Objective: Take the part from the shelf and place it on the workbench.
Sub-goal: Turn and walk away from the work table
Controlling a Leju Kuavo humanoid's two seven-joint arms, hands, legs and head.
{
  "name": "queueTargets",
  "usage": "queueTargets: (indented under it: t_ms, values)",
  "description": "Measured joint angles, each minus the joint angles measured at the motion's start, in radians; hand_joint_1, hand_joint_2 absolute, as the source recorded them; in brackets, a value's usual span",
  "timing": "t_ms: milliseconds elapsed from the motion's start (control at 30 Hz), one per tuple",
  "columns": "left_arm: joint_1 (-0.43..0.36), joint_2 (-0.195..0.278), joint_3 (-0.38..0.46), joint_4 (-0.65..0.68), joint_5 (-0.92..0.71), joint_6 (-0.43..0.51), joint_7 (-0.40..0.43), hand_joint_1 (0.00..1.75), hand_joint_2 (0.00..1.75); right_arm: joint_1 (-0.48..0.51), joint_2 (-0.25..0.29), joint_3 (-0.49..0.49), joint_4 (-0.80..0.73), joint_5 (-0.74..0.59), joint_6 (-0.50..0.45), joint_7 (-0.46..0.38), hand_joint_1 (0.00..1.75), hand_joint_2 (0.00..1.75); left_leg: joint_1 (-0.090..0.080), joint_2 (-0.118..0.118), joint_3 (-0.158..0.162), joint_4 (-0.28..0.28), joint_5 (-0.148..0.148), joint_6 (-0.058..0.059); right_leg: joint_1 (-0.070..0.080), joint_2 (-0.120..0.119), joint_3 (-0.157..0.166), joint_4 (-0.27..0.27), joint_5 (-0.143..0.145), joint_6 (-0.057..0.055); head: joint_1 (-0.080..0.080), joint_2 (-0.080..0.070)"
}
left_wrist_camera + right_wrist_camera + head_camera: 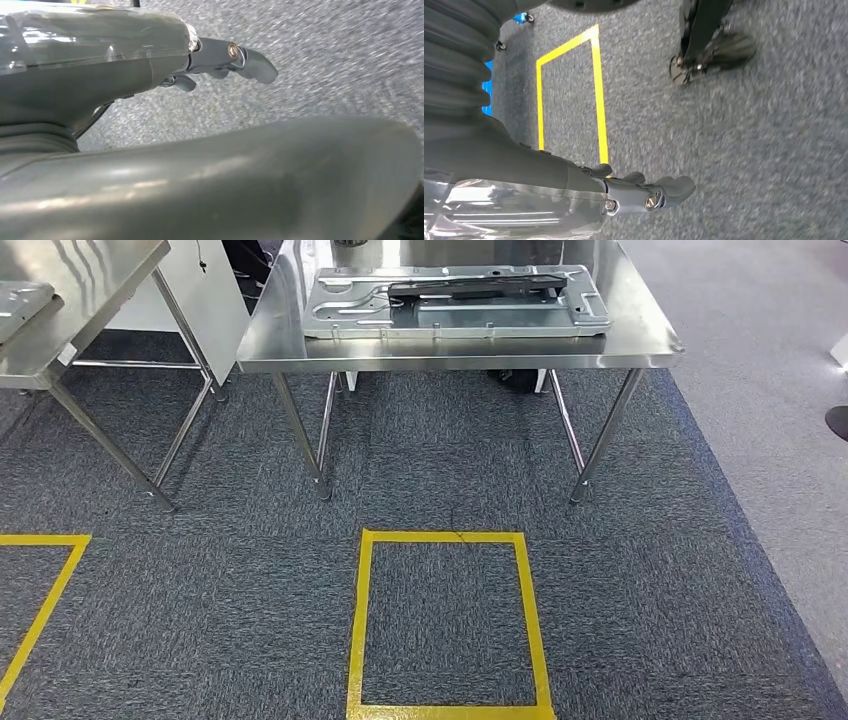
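Grey carpet spreads beneath a steel workbench, the landmark. On its top lies the part, a flat stamped metal panel. On the floor in front of the workbench a yellow tape square is marked; a second steel table stands to its left. Left hand and right hand hang over carpet, fingers loosely extended, holding nothing.
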Motion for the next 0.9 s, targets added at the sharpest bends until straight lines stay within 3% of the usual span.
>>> queueTargets:
  t_ms: [67,100,133,167,200,267,333,400,433,500,600,633,667,700,767,833,900]
  values:
    - [0.002,0.0,0.0,0.0,0.0,0.0,0.0,0.0,0.0,0.0,0.0,0.001,0.0,0.002,0.0,0.001,0.0,1.75,0.003,-0.001,-0.032,0.11,-0.101,-0.007,0.003,-0.002,-0.024,0.001,0.02,-0.011,0.0,0.0]
    - [0.002,0.0,0.0,0.0,0.0,0.0,0.0,0.0,0.0,0.0,0.0,0.001,0.0,0.002,0.0,0.001,0.0,1.75,0.003,-0.001,-0.045,0.176,-0.14,-0.009,0.005,-0.002,-0.038,0.002,0.031,-0.013,0.0,0.0]
    - [0.003,0.0,0.0,0.0,-0.001,0.001,0.0,0.0,0.0,0.0,0.0,0.002,0.0,0.004,0.0,0.001,0.0,1.75,0.003,-0.001,-0.049,0.223,-0.156,-0.01,0.007,-0.002,-0.052,0.004,0.041,-0.014,0.0,0.0]
    - [0.003,0.0,0.0,0.0,-0.002,0.002,0.0,0.0,0.0,0.0,0.0,0.003,0.0,0.005,0.001,0.001,0.0,1.75,0.003,-0.002,-0.039,0.242,-0.147,-0.009,0.009,-0.002,-0.067,0.006,0.05,-0.013,0.0,0.0]
    - [0.003,0.0,0.0,0.0,-0.004,0.003,0.0,0.0,0.0,0.0,0.0,0.005,0.0,0.008,0.002,0.001,0.0,1.75,0.003,-0.002,-0.012,0.226,-0.122,-0.006,0.011,-0.002,-0.081,0.009,0.058,-0.013,0.0,0.0]
    - [0.001,0.001,0.0,0.0,-0.011,0.006,0.0,0.0,0.0,0.0,0.002,0.009,0.0,0.015,0.006,0.0,0.0,1.75,-0.001,-0.002,0.086,0.104,-0.073,0.009,0.014,-0.002,-0.105,0.015,0.073,-0.011,0.0,0.0]
    - [-0.003,0.002,0.0,0.0,-0.016,0.009,0.004,0.0,0.87,0.0,0.005,0.014,0.0,0.024,0.016,-0.003,0.0,1.75,-0.007,-0.001,0.18,-0.041,-0.074,0.023,0.017,-0.002,-0.117,0.018,0.086,-0.003,0.0,0.0]
    - [-0.007,0.002,-0.001,0.0,-0.022,0.009,0.014,0.0,1.75,0.0,0.006,0.021,0.0,0.034,0.027,-0.009,0.0,1.75,-0.011,-0.001,0.208,-0.1,-0.086,0.033,0.017,-0.004,-0.121,0.018,0.101,0.008,0.0,0.0]
    - [-0.006,0.002,-0.001,0.0,-0.026,0.009,0.021,0.0,1.75,0.0,0.006,0.025,0.0,0.04,0.032,-0.012,0.0,1.75,-0.009,0.0,0.204,-0.105,-0.08,0.038,0.016,-0.004,-0.123,0.018,0.106,0.014,0.0,0.0]
    - [-0.006,0.001,-0.002,0.0,-0.03,0.009,0.035,0.0,1.75,0.0,0.006,0.036,0.0,0.054,0.036,-0.017,0.0,1.75,-0.005,0.002,0.194,-0.111,-0.062,0.052,0.013,0.0,-0.138,0.049,0.079,0.025,0.0,0.0]
    - [-0.007,0.0,-0.004,0.0,-0.032,0.008,0.058,0.0,1.75,0.004,0.006,0.049,0.0,0.068,0.037,-0.019,0.0,1.75,-0.004,0.004,0.168,-0.109,-0.041,0.06,0.007,0.006,-0.206,0.232,-0.038,0.038,0.0,0.0]
    - [-0.006,-0.001,-0.005,0.0,-0.032,0.007,0.064,0.0,1.75,0.005,0.006,0.052,0.0,0.07,0.038,-0.019,0.0,1.75,-0.004,0.004,0.159,-0.105,-0.036,0.059,0.004,0.006,-0.222,0.286,-0.062,0.042,0.0,0.0]
    - [-0.005,-0.001,-0.006,0.0,-0.032,0.007,0.068,0.0,1.75,0.006,0.006,0.055,0.0,0.071,0.039,-0.019,0.0,1.75,-0.003,0.004,0.149,-0.1,-0.032,0.057,0.001,0.006,-0.22,0.306,-0.068,0.045,0.0,0.0]
    - [-0.004,-0.001,-0.006,0.0,-0.032,0.006,0.07,0.0,1.75,0.007,0.006,0.058,0.0,0.072,0.039,-0.019,0.0,1.75,-0.002,0.004,0.14,-0.093,-0.03,0.055,-0.002,0.006,-0.197,0.283,-0.056,0.047,0.0,0.0]
    - [-0.005,-0.002,-0.007,0.0,-0.032,0.005,0.072,0.0,1.75,0.006,0.006,0.063,0.0,0.073,0.039,-0.019,0.0,1.75,0.0,0.004,0.126,-0.075,-0.03,0.049,-0.008,0.006,-0.107,0.147,-0.011,0.049,0.0,0.0]
    - [-0.006,-0.002,-0.014,-0.001,-0.023,-0.003,0.08,0.0,1.75,0.009,0.006,0.075,0.0,0.073,0.043,-0.018,0.0,1.75,-0.002,0.003,0.113,-0.056,-0.033,0.038,-0.007,0.008,-0.049,0.045,0.013,0.041,0.0,0.0]
    - [-0.004,0.001,-0.031,-0.002,0.001,-0.012,0.091,0.0,1.75,0.016,0.006,0.1,0.0,0.065,0.049,-0.015,0.0,1.75,-0.004,0.002,0.107,-0.05,-0.032,0.026,-0.001,0.01,-0.047,0.032,0.015,0.027,0.0,0.0]
